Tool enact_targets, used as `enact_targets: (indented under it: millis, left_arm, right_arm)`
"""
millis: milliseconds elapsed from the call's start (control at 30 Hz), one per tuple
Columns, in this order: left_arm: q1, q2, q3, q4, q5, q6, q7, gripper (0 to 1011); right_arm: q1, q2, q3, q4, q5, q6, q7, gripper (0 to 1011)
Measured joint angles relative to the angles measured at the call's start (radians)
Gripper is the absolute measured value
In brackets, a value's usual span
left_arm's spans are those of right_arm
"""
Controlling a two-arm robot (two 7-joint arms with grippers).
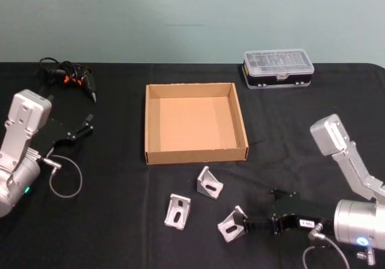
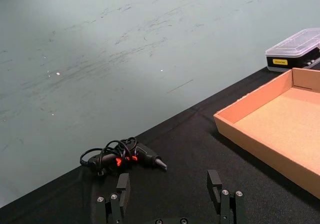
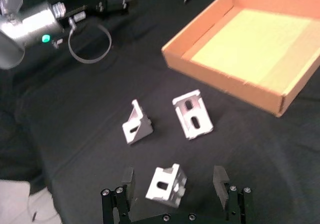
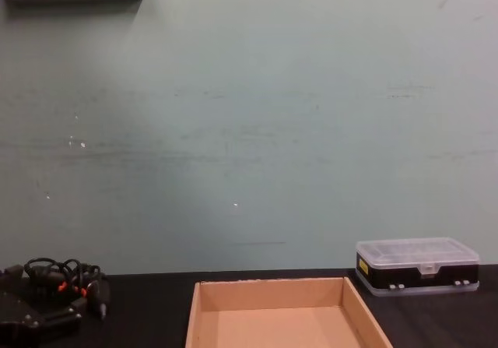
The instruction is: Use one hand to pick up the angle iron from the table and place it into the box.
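Head view: the right gripper (image 1: pixel 245 224) is low at the near edge of the desk (image 1: pixel 120 239). Its fingers are spread wide, with the tips at the nearest angle iron (image 1: pixel 231 227). A second angle iron (image 1: pixel 210 183) and a third angle iron (image 1: pixel 178 211) lie on the desk between it and the box (image 1: pixel 195 156), which is empty at mid-desk. The left gripper (image 1: pixel 80 129) is parked at the left, fingers apart and holding nothing.

Right wrist view: the fingers (image 3: pixel 127 181) straddle the nearest angle iron (image 3: pixel 166 184), apparently with a gap on each side. The piece sits skewed to them. The step looks like the grasp. To do it well, square the wrist to the flat faces, seat a bit deeper and close on parallel sides, not the slanted web, or it may twist out. Lift above the box wall (image 3: pixel 225 81) before letting go.

Left wrist view: the left gripper (image 2: pixel 169 184) has its fingers wide and empty. The box wall (image 2: pixel 260 151) is off to one side.

Chest view: the box rim (image 4: pixel 268 284) is low at centre, with nothing inside.
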Motion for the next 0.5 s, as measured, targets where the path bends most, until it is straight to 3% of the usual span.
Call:
enact_targets:
  millis: [167, 500]
  left_arm:
    - [0.000, 0.000, 0.000, 0.000, 0.000, 0.000, 0.000, 1011]
    - [0.000, 0.000, 0.000, 0.000, 0.000, 0.000, 0.000, 1011]
  right_arm:
    - [0.025, 0.006, -0.046, 0.008, -0.015, 0.029, 0.001, 1003]
    - [0.067, -0.005, -0.089, 0.039, -0.045, 0.040, 0.000, 1003]
